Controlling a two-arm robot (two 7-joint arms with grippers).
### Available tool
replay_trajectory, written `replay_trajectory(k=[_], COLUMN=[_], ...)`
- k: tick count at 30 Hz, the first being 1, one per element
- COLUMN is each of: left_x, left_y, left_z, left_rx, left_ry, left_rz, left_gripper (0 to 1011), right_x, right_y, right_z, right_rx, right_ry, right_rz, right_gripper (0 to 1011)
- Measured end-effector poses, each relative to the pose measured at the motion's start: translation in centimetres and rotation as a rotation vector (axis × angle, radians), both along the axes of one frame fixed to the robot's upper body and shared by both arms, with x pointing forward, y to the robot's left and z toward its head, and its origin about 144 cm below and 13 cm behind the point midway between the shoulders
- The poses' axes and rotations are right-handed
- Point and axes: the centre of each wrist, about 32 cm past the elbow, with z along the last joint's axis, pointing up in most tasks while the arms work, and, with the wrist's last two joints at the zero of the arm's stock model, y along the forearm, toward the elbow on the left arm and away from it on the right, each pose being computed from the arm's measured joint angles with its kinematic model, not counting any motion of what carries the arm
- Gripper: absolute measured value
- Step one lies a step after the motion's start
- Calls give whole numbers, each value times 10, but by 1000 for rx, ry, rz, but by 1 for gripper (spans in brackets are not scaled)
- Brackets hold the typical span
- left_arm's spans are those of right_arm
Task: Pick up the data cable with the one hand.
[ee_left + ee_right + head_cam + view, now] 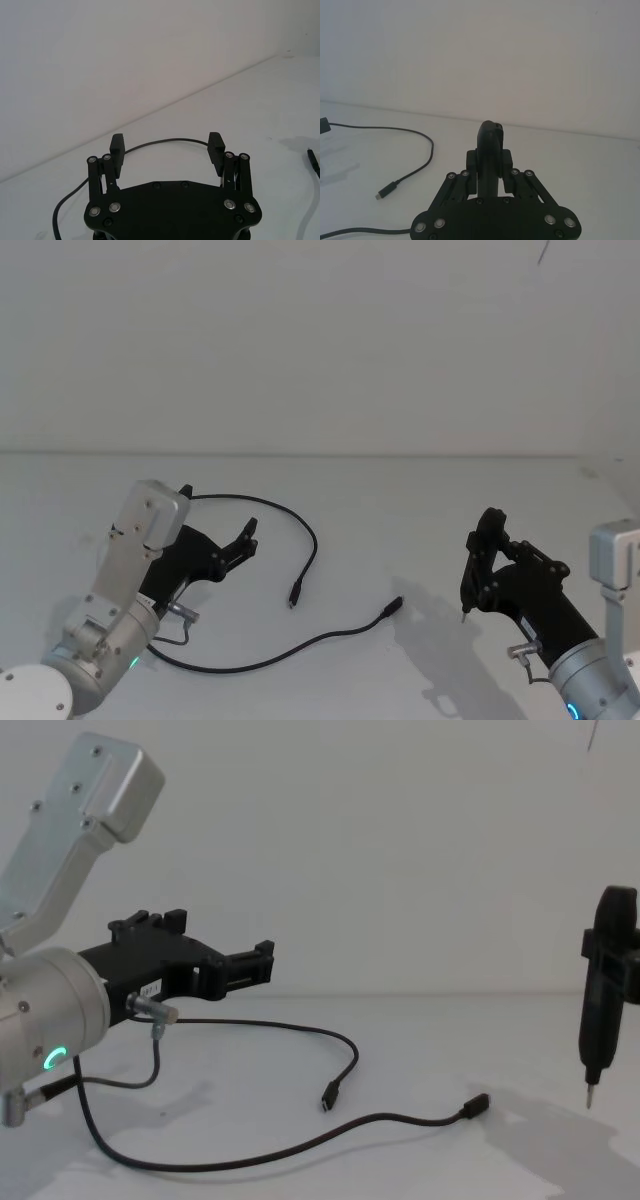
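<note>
Approach seems to be the step in hand, since the cable is not gripped yet. At the lower left of the head view the left gripper (166, 144) hangs above the table (430, 500) with its jaws spread wide and nothing between the pads. In its wrist view the data cable (314, 540) runs as a shallow arc across the gap between the two fingertips, but farther off and lower down. The chest view confirms this: the gripper is level and raised, and the cord lies flat on the table beneath it.

The cable makes a big loose loop over the middle and lower left of the head view. One plug (294, 597) lies near the centre, the other plug (395, 607) just to its right, and the two are a little apart. Part of the cord passes behind the left arm and is hidden there.

The right gripper (490, 161) sits idle at the lower right of the head view, well clear of the cable. Its fingers are pressed in on a tapered black piece (598, 1020) whose pale tip points down.

The next move, as I judge it, calls for the left gripper to tip its fingers downward and descend over the arc ahead of it, so that the thin cord lies between the pads. The pads would have to come almost to the table before closing, because so slim a cord could easily slip out from under them
</note>
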Motion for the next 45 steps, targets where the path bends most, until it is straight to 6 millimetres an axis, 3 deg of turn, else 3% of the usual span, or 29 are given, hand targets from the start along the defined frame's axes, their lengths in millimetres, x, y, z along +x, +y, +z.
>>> replay_trajectory(k=[45], left_x=[0], left_y=[0], left_z=[0], left_rx=[-2], left_ry=[0], left_rz=[1], left_gripper=[1001], right_x=[0], right_y=[0], right_z=[0], right_rx=[0], right_ry=[0], right_rz=[0], right_gripper=[279])
